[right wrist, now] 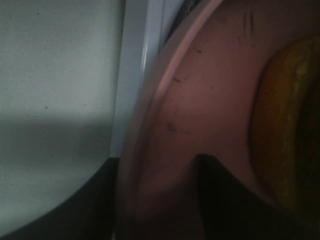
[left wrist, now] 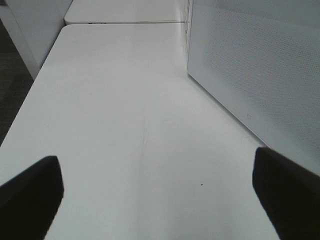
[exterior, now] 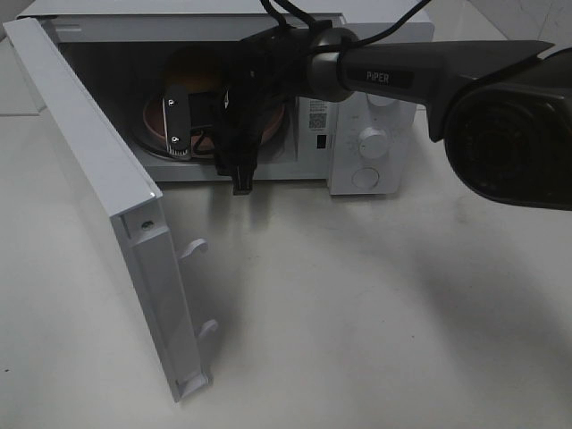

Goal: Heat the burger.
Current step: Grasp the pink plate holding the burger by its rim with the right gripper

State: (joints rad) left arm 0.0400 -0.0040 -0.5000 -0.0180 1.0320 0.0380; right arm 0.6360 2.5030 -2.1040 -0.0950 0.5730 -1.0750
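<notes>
The open microwave door (exterior: pixel 116 206) stands nearest, swung out over the white counter (exterior: pixel 375 313). Behind it the right pincer (right wrist: pixel 160 200) reaches into the microwave (exterior: pixel 357 134), one finger each side of the pink plate (right wrist: pixel 200 100) rim; whether it pinches the rim I cannot tell. The burger (right wrist: pixel 287 125) sits on that plate just beyond the fingers, mostly hidden by the arm from above. The right arm stretches in level from the right. The left pincer (left wrist: pixel 155 200) hangs over bare counter beside the microwave, jaws wide apart and empty.
</notes>
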